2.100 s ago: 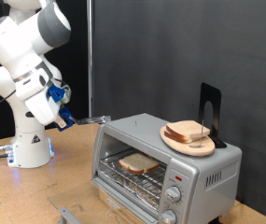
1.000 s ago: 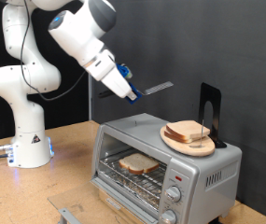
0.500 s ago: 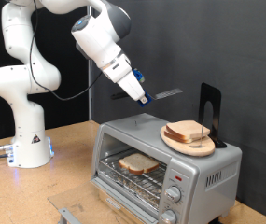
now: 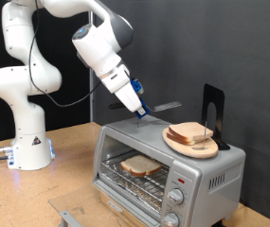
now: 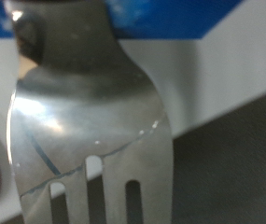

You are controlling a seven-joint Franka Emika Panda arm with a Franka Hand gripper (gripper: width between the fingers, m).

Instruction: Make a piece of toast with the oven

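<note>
no legible txt, labels or nos. anywhere, oven (image 4: 168, 161) knob markings too small

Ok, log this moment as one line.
gripper: holds spatula | above oven top | toast on rack | door open | slices on plate

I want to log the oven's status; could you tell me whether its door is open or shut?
Open. In the exterior view the oven shows its wire rack uncovered, with a slice of toast lying on it and the door folded down in front.
</note>
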